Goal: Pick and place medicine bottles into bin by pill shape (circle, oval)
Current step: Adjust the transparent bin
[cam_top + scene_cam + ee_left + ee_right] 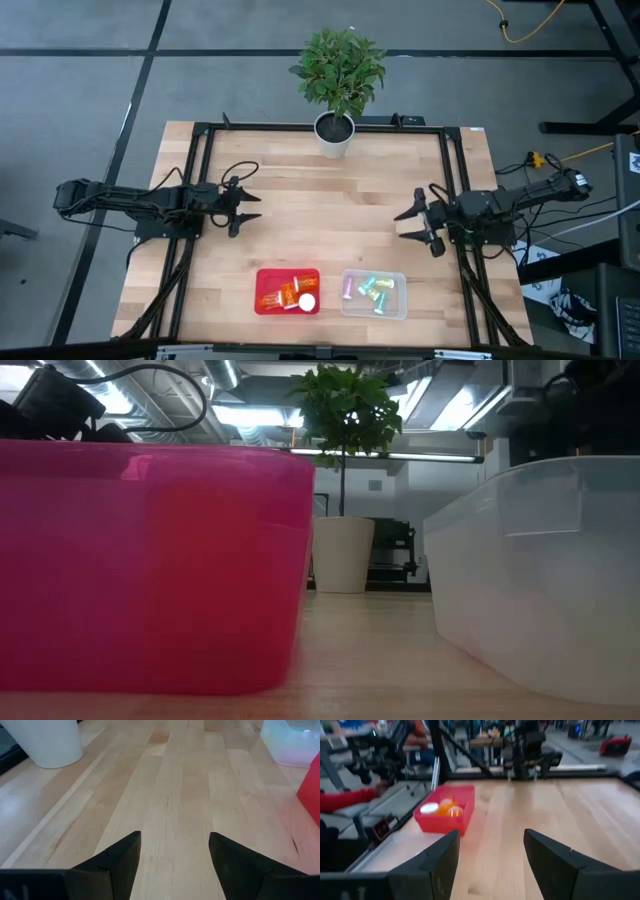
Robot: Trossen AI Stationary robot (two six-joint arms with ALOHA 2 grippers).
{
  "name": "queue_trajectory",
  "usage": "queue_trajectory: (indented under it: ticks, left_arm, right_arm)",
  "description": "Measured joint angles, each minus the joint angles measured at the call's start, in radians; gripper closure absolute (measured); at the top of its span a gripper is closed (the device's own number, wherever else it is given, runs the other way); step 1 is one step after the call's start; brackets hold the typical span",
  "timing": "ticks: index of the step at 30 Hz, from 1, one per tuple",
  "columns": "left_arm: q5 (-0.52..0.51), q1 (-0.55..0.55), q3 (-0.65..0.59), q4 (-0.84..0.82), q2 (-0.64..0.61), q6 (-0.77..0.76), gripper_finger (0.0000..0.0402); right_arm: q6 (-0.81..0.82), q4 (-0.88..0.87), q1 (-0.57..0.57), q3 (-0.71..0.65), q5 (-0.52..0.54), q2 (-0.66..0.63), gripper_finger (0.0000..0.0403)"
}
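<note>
Several orange bottles with white caps lie in the red bin near the table's front edge; they also show in the right wrist view. Several pastel green, teal and pink bottles lie in the clear bin beside it. My left gripper is open and empty over the table's left middle. My right gripper is open and empty over the right middle. Both grippers point toward the table's centre.
A potted plant in a white pot stands at the table's far edge, middle. A black frame runs along the table's sides. Bare wood lies between the two grippers. In the low view the red bin and clear bin fill the foreground.
</note>
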Motion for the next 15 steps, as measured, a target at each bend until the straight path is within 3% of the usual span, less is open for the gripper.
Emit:
queue_trajectory:
  ticks: [8, 15]
  left_arm:
    - [0.0, 0.0, 0.0, 0.0, 0.0, 0.0, 0.0174]
    - [0.0, 0.0, 0.0, 0.0, 0.0, 0.0, 0.0174]
  right_arm:
    - [-0.002, -0.02, 0.0, -0.082, 0.0, -0.213, 0.0178]
    - [0.001, -0.024, 0.0, -0.123, -0.001, -0.303, 0.0178]
